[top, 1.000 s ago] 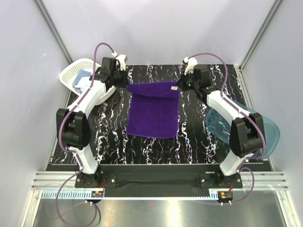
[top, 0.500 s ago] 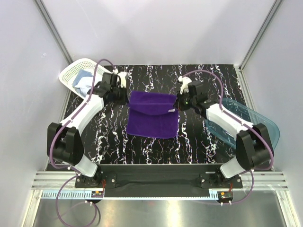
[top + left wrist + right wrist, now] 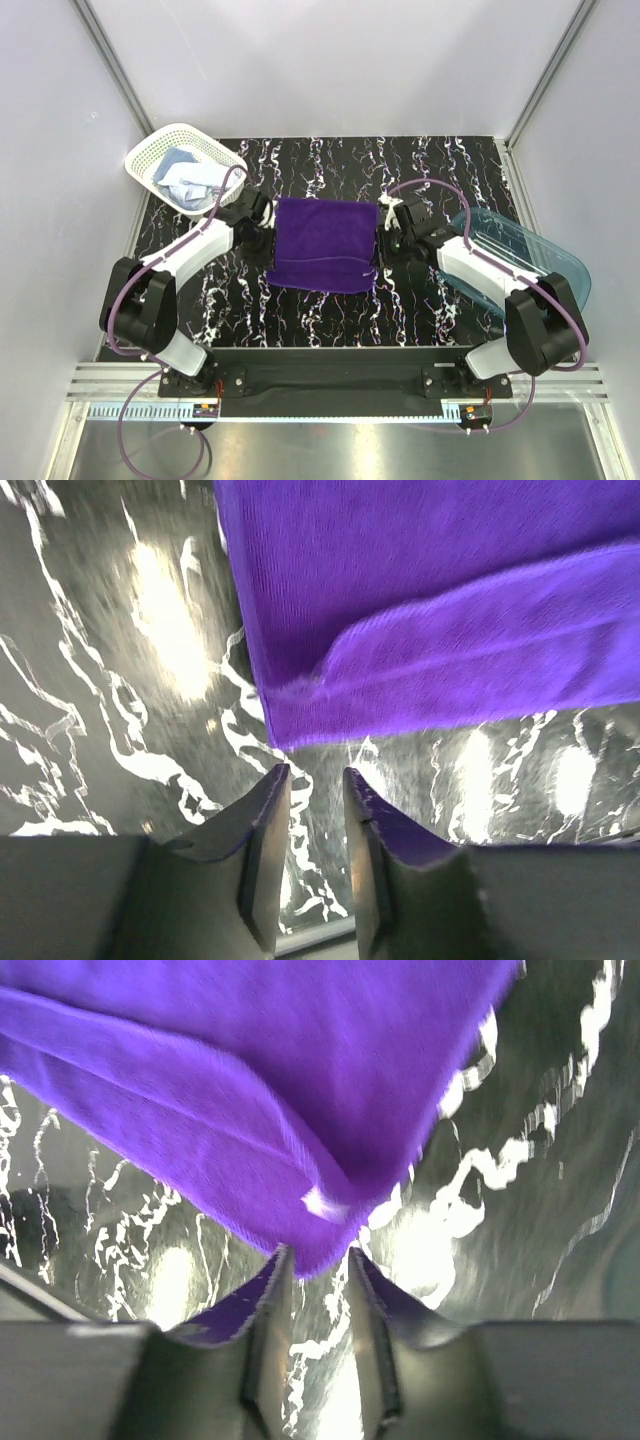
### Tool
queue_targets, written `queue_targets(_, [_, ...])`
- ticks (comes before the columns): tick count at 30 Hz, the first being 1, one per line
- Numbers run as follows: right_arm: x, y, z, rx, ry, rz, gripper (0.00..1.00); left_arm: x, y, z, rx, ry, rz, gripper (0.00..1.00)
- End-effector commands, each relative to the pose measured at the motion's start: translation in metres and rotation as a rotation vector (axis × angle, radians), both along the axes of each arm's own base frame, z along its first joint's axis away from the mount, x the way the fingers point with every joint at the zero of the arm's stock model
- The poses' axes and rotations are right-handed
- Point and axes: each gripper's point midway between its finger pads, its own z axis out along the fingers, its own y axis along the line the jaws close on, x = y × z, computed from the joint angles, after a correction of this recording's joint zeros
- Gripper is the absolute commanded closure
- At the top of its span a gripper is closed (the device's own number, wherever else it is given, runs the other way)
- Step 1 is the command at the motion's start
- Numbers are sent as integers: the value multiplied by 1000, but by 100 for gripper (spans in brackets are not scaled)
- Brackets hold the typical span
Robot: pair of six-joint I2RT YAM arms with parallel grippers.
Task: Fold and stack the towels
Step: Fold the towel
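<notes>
1. Now the purple towel (image 3: 322, 243) lies flat in the middle of the black table (image 3: 430, 170), folded over once.
2. The left tool (image 3: 262, 238) sits low at the towel's left edge. Its two fingers are apart and hold nothing. The towel's corner lies just past the tips.
3. The right tool (image 3: 386, 240) sits at the right edge. Its fingers are apart too, with a corner right at the tips.
4. The other towels (image 3: 185, 178) lie in the white basket (image 3: 150, 152), far left.
5. A blue tub (image 3: 545, 262) sits on the right.
</notes>
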Motion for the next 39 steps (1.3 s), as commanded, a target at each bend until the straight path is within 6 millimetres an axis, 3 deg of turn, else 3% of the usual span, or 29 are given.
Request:
queue_targets(1, [-13,-12,4,-22,73,-133,63,-7,11,4,55,0,95,65])
queue_targets(6, [-6,-2,9,38,123,-220,58,10,8,6,41,-28,179,57])
queue_targets(10, [20,-1,9,28,104,-319,57,31,9,-4,58,-44,244,56])
queue_targets(12, [28,-5,-1,-22,117,-344,56,40,4,-9,1,-25,263,56])
queue_targets(19, [74,10,0,-77,62,-283,58,82,5,8,-85,-48,331,57])
queue_targets(22, [82,18,-10,-82,86,-262,59,88,-2,2,-100,-22,310,60])
queue_targets(30, [72,17,-33,-114,142,-222,61,79,-13,-18,-129,47,270,62])
queue_targets(33, [53,13,-39,-112,168,-195,62,69,-15,-20,-137,62,259,63])
queue_targets(36, [40,12,-30,-82,164,-175,64,55,-15,-18,-138,70,240,64])
queue_targets(38, [23,12,-28,-41,172,-151,64,42,-13,-17,-144,77,240,64])
queue_targets(39, [9,9,-38,-36,207,-154,64,38,-11,-18,-140,80,245,64])
